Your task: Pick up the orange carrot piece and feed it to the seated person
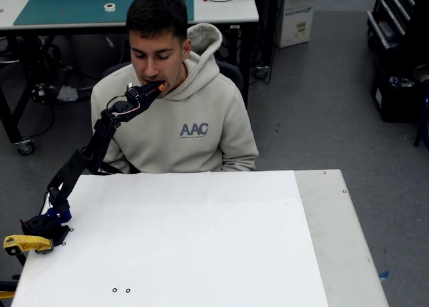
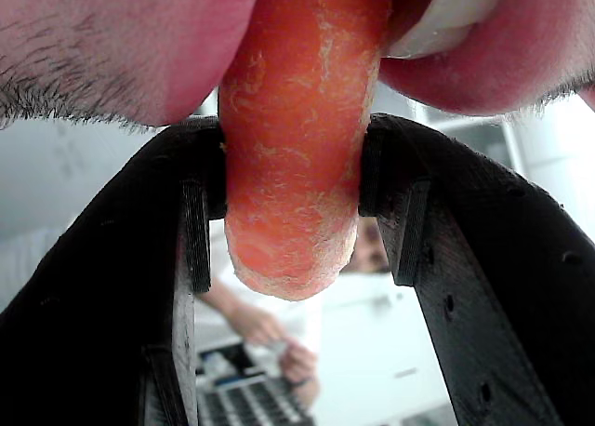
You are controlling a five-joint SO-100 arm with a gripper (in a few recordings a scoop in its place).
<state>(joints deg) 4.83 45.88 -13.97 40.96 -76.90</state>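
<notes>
Item: orange carrot piece (image 2: 297,147), clamped between the two fingers of my gripper (image 1: 153,90), its upper end already between the lips of the seated person (image 1: 175,112), well above the white counter (image 1: 201,240). Hazard one: letting go before his teeth have it would, I judge, drop the piece onto his hoodie or the counter. Hazard two: pushing further forward risks pressing my hard black fingers (image 2: 437,231) against his mouth, since they sit just beside his lips.
</notes>
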